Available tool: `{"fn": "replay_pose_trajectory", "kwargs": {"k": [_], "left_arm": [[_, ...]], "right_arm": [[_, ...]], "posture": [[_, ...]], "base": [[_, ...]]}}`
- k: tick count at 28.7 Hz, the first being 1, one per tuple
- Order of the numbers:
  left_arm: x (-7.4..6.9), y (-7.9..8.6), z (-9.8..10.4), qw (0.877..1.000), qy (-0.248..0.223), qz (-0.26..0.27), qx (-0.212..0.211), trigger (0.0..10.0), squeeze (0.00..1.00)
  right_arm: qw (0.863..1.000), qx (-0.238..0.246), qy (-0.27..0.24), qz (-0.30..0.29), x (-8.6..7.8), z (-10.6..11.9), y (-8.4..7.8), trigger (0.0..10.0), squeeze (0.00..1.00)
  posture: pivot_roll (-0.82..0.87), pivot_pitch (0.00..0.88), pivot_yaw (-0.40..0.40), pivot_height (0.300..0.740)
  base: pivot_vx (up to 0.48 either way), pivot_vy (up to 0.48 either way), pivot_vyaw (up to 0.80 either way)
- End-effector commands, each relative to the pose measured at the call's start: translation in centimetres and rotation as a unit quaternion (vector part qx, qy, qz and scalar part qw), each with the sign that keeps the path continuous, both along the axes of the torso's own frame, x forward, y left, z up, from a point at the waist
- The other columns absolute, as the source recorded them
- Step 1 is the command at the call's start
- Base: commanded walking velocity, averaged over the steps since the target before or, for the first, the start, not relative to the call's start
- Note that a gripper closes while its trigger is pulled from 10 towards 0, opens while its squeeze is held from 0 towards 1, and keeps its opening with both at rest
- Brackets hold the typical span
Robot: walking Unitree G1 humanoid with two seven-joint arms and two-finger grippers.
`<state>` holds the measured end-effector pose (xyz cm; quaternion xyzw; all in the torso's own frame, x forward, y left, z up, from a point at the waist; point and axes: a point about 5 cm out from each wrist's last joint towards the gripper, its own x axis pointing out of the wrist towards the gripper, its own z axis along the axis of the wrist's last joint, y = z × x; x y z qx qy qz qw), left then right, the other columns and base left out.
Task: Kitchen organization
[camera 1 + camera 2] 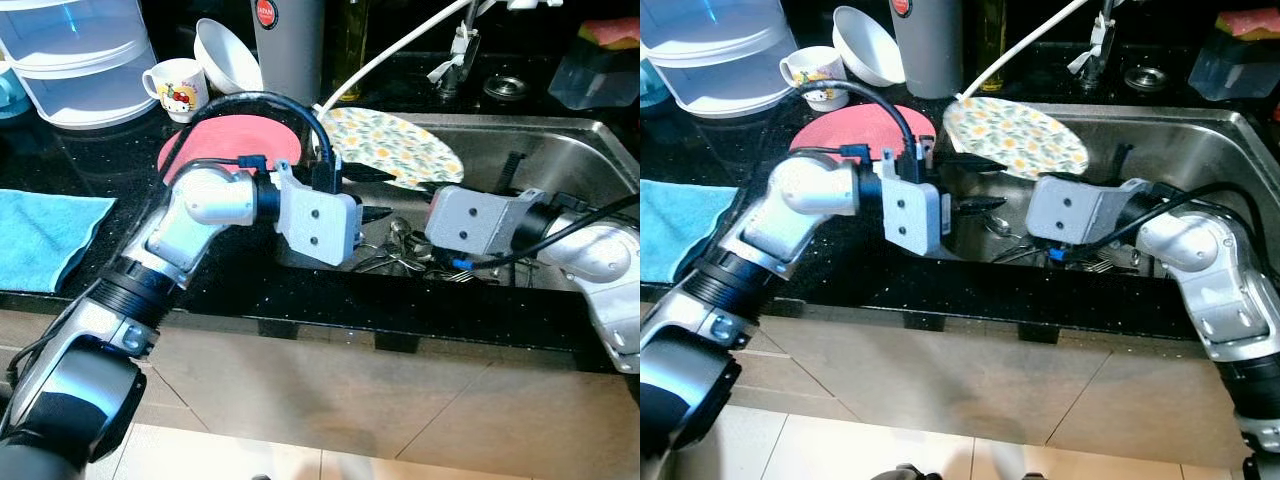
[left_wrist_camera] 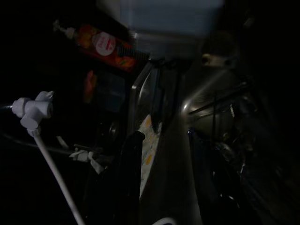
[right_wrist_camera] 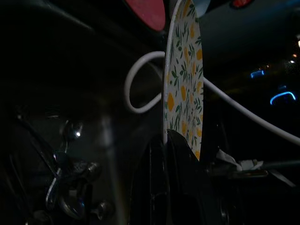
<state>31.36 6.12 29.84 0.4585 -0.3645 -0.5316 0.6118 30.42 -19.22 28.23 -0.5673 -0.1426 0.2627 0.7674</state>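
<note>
A floral plate [image 1: 392,146] stands tilted over the left end of the steel sink [image 1: 560,160]. In the right wrist view it is edge-on, and my right gripper [image 3: 168,146] is shut on its near rim [image 3: 182,93]. From the head, that gripper's grey housing [image 1: 472,220] sits just below the plate. My left gripper [image 1: 380,192] reaches in from the left over the sink's edge. Its fingers stand open, one finger [image 1: 370,172] near the plate's lower edge and the other lower, above the cutlery [image 1: 400,250].
Spoons and forks lie in the sink bottom. A red plate [image 1: 225,145], a mug [image 1: 178,88], a white bowl [image 1: 228,55] and a steel canister [image 1: 290,45] sit on the black counter. A blue towel [image 1: 45,235] lies left. A white hose [image 1: 390,50] crosses behind the plate.
</note>
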Motion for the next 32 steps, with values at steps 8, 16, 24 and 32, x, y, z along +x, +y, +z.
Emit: {"fn": "replay_pose_trajectory", "kwargs": {"k": [8,16,24,32], "left_arm": [[0.6,1.5,2.9,0.978,0.136,0.006,-0.159,10.0,0.00],[2.3,1.9,3.2,0.911,0.272,0.035,-0.309,10.0,0.00],[3.9,0.5,1.2,0.826,0.426,0.112,-0.353,10.0,0.00],[4.4,-0.1,0.0,0.758,0.550,0.150,-0.318,10.0,0.00]], "right_arm": [[0.990,0.020,-0.074,-0.115,2.0,0.8,-3.2,10.0,0.00],[0.968,0.155,-0.089,-0.176,2.9,-0.1,-4.5,10.0,0.00],[0.981,0.071,-0.070,-0.168,3.4,-3.0,-3.8,10.0,0.00],[0.986,0.008,-0.017,-0.164,3.6,-4.7,-4.1,10.0,0.00]], "posture": [[0.03,0.098,0.060,0.740],[0.03,0.099,0.059,0.740],[0.02,0.111,0.061,0.740],[0.02,0.117,0.058,0.740]], "base": [[0.000,0.000,0.00],[0.000,0.000,0.00],[0.000,0.000,0.00],[0.000,0.000,0.00]]}}
